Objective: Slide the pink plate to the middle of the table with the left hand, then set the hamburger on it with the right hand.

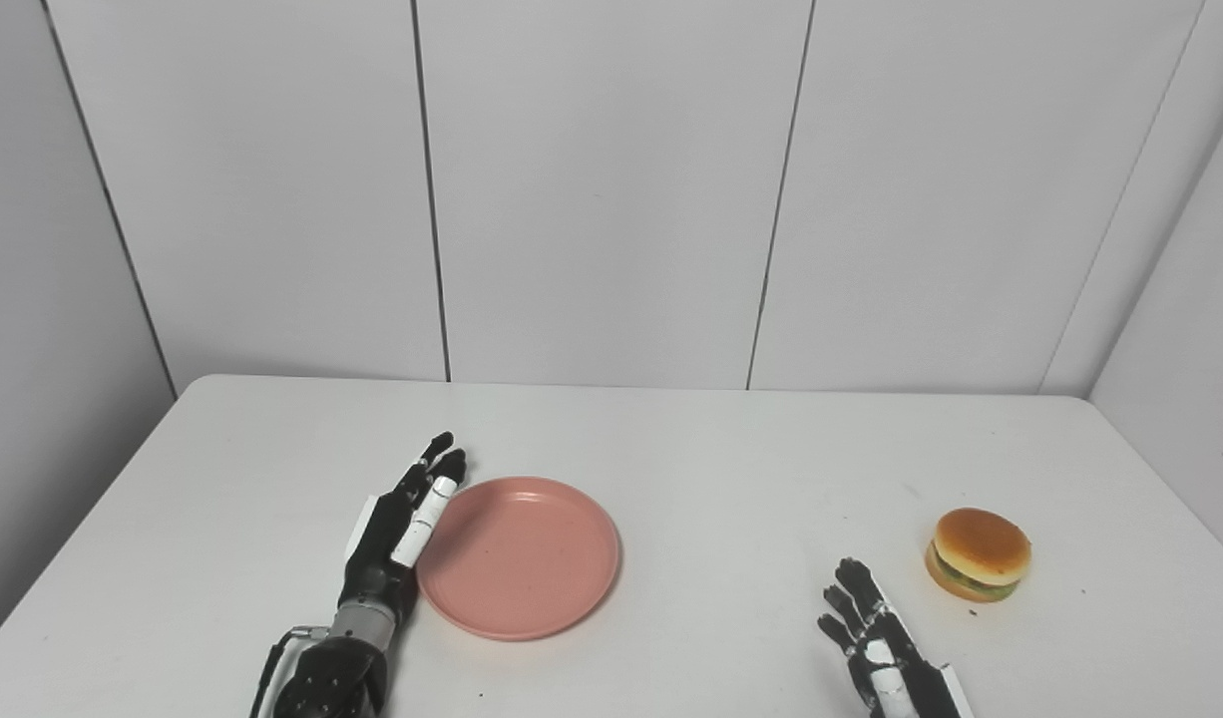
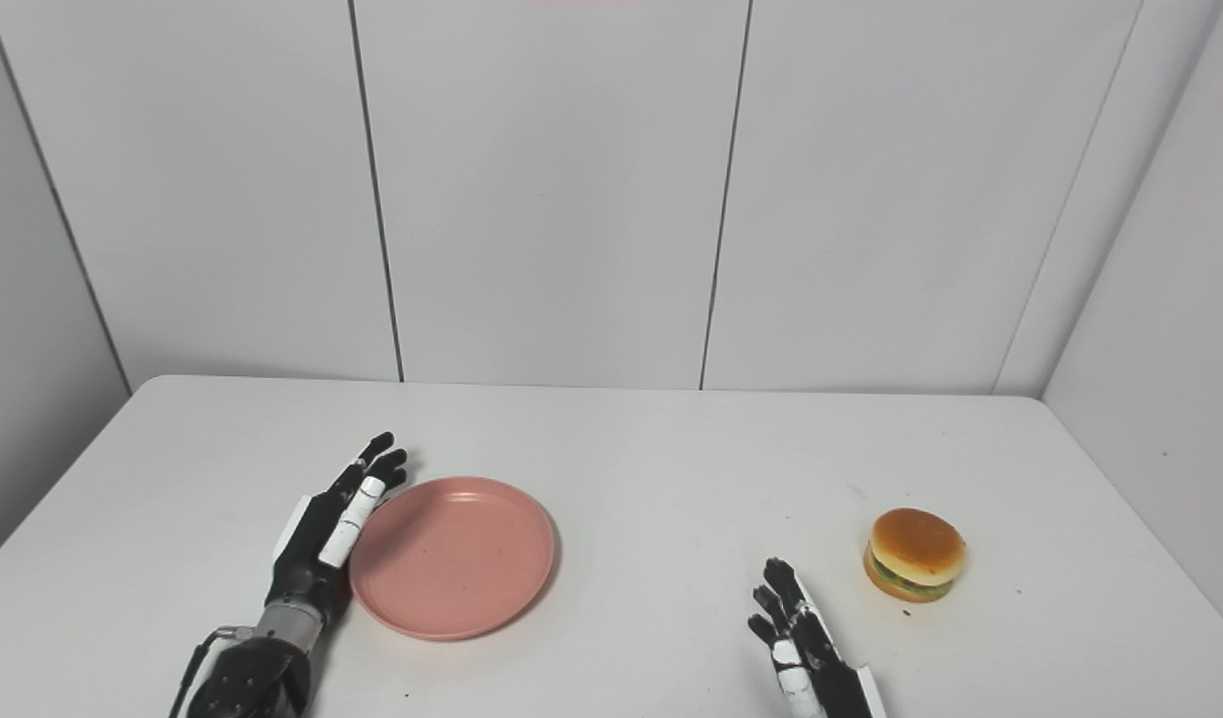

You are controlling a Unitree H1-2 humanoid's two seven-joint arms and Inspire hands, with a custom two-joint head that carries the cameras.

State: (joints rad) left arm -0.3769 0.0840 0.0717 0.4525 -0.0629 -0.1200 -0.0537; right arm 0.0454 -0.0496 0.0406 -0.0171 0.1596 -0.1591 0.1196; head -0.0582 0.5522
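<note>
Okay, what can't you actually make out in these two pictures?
- Right robot hand: wrist and arm cut off by the bottom edge, both views.
- Left robot hand: contact with the pink plate rim is unclear, hidden by its own fingers.
- Hamburger: far side hidden.

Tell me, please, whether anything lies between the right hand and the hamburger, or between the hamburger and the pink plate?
Nothing visible does. Only bare table separates the open right hand from the hamburger, and the stretch from there to the pink plate is bare too. The left hand rests against the plate's left side.
</note>
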